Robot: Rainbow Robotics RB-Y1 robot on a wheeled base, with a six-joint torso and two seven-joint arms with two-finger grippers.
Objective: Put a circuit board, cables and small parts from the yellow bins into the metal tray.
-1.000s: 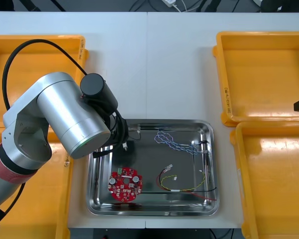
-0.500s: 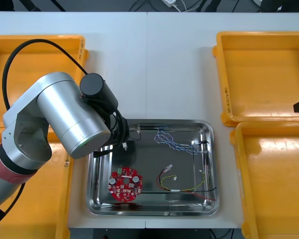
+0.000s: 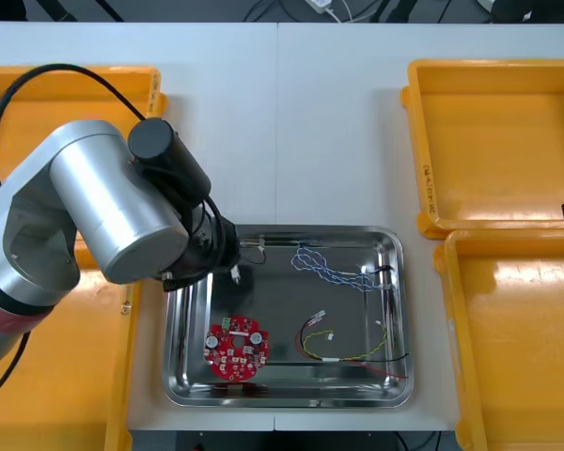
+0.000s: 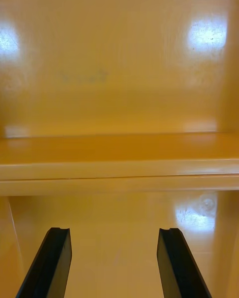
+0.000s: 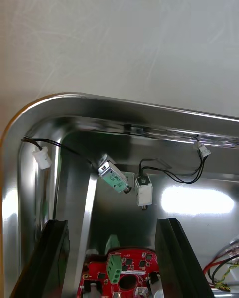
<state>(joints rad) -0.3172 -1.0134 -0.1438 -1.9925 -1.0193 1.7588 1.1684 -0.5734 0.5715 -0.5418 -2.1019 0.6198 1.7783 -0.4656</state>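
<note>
The metal tray (image 3: 392, 246) sits mid-table and holds a round red circuit board (image 3: 234, 349), a twisted blue and white cable (image 3: 334, 269) and a red and yellow cable (image 3: 343, 349). My left arm (image 3: 103, 202) hangs over the tray's far left corner. My left gripper (image 5: 112, 223) is open above that corner (image 5: 30, 114) and holds nothing. Below its fingers lie two small metal parts (image 5: 114, 175) (image 5: 143, 190) on a black cable (image 5: 172, 174), with the circuit board (image 5: 124, 273) beside them. My right gripper (image 4: 112, 231) is open over the rim between two yellow bins (image 4: 119, 158).
Two yellow bins (image 3: 493, 141) (image 3: 517, 338) stand right of the tray and two more (image 3: 66, 103) lie under my left arm. Bare white table (image 3: 282, 122) stretches beyond the tray's far edge.
My left arm has swung a little to the left with its gripper still over the tray's corner. The things in the tray lie as before, and the right arm has moved slightly.
</note>
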